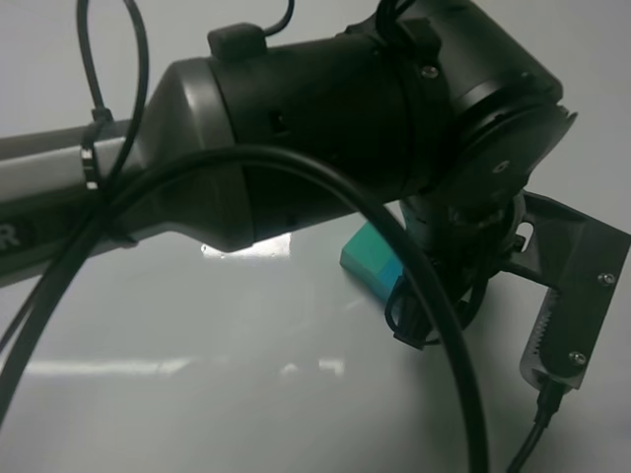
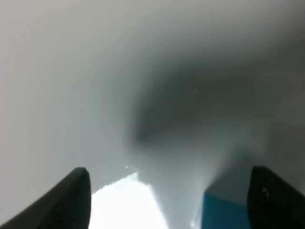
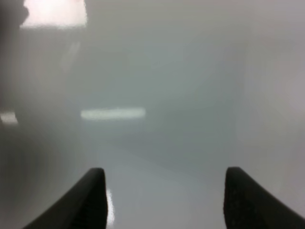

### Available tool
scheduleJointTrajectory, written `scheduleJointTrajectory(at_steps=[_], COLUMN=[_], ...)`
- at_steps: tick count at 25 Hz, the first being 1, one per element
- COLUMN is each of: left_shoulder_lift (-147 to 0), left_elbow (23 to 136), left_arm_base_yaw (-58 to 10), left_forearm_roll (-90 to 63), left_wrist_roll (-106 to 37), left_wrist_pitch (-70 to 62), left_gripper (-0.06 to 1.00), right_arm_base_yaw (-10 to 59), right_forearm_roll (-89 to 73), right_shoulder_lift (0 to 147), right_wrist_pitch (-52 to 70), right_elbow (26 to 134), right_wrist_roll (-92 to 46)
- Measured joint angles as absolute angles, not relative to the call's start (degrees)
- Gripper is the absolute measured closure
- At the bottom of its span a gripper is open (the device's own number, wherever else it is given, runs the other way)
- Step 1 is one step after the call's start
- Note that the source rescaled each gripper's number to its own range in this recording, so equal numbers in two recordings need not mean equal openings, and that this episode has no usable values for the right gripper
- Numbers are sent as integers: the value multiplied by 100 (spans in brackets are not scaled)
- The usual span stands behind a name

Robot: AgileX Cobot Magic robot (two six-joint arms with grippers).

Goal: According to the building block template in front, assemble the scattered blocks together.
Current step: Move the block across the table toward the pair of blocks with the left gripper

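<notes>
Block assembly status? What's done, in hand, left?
Done: unclear; one green-and-blue joined pair shows, template or result I can't tell. In hand: nothing; left gripper open with a blue block beside one finger, right gripper open over the table. Left: cannot confirm; arm hides the rest.

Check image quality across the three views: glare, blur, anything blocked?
Exterior high: the left arm fills much of the frame, glare on the table, two-tone block half hidden. Left wrist: soft focus, blown-out glare patch, heavy shadow. Right wrist: blurred, streaks of glare.
</notes>
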State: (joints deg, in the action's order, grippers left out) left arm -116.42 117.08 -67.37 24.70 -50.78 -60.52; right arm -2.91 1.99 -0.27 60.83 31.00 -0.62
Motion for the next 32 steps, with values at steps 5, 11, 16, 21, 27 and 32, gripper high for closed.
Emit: scheduleJointTrajectory(at_steps=[5, 11, 16, 21, 27, 32], left_shoulder_lift=[-11642, -11642, -11620, -11454, -11206, -10979], left_elbow=[11708, 11708, 11708, 11708, 11708, 11647], left_arm_base_yaw=[-6737, -6737, -6880, -7096, -7126, -7097], left_forearm_roll=[2655, 2699, 2366, 2211, 2395, 2412], left_wrist_roll=[-5073, -5073, -5084, -5084, -5141, -5335], left_wrist_pitch=[-6030, -5957, -5980, -6515, -6954, -6959], left_gripper=[17, 17, 18, 18, 18, 18], right_arm_base_yaw=[-291, -291, -291, -291, -291, -291], right_forearm_roll=[199, 199, 199, 199, 199, 199], right_shoulder_lift=[-27, -27, -27, -27, -27, -27], right_wrist_pitch=[6083, 6083, 6083, 6083, 6083, 6083], right_elbow=[3100, 3100, 3100, 3100, 3100, 3100], right_wrist_roll=[-62, -62, -62, -62, -62, -62])
